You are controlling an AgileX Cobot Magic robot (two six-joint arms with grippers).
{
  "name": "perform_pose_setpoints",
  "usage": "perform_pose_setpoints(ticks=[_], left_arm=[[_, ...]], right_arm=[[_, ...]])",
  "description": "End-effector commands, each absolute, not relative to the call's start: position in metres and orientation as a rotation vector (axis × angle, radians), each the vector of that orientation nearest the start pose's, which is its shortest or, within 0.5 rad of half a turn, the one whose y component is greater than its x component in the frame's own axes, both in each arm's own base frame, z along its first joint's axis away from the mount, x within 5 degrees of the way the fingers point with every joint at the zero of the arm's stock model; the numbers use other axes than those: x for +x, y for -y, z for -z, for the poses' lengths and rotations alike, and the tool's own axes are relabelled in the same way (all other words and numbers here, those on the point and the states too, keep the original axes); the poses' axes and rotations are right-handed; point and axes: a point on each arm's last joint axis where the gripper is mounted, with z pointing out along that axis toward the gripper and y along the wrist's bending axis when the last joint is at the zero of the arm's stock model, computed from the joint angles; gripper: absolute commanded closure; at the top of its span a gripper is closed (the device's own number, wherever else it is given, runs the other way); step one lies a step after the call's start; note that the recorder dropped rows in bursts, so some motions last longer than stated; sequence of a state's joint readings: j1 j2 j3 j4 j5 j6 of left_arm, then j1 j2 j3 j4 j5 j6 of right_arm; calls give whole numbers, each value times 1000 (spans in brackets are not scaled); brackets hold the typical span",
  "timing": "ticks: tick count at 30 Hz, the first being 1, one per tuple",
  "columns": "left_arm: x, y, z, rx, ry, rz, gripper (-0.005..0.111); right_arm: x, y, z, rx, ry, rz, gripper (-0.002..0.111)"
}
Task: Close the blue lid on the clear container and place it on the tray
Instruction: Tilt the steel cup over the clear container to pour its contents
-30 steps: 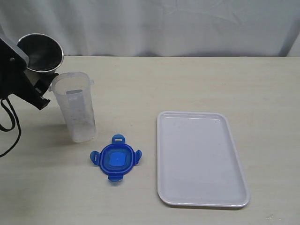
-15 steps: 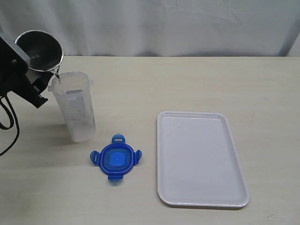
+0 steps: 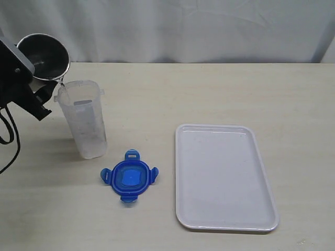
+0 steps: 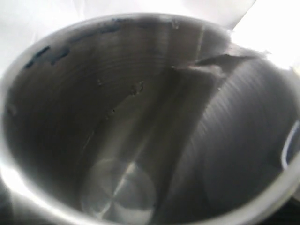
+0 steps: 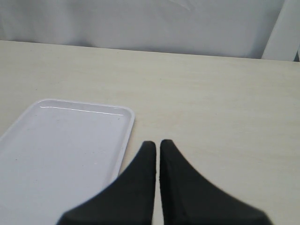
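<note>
The clear container [image 3: 84, 120] stands upright and uncovered at the table's left. My left gripper [image 3: 37, 89] is shut on a steel cup [image 3: 44, 55] and holds it tilted, its lip over the container's rim. A thin trickle runs from the lip into the container. The cup's inside [image 4: 140, 117] fills the left wrist view and hides the fingers. The blue lid [image 3: 129, 176] lies flat on the table in front of the container. The white tray [image 3: 225, 178] lies to the right with nothing on it. My right gripper [image 5: 157, 143] is shut and empty, hovering beside the tray's edge [image 5: 126, 136].
A pale curtain hangs behind the beige table [image 3: 209, 89]. A black cable [image 3: 13, 141] hangs from the left arm near the table's left edge.
The left gripper has shifted the cup slightly left and tipped it further over the container's rim, and a trickle now shows at the lip. Lid, tray and right gripper are unmoved.
</note>
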State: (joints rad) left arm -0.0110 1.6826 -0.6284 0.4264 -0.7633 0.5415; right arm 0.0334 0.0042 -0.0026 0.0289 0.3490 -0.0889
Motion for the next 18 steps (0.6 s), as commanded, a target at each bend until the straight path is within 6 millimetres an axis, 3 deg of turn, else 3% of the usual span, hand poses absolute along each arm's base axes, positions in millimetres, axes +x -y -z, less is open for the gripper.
perform_pose_setpoints(ticks=[1,18], left_arm=[[317,31,-200,907,-1448,-362,107],[317,31,-201,971,-1399,-431,107]], right_arm=[[53,-3,-182,-103,-1826,17,104],[53,-3,-182,-103,-1826,17,104]])
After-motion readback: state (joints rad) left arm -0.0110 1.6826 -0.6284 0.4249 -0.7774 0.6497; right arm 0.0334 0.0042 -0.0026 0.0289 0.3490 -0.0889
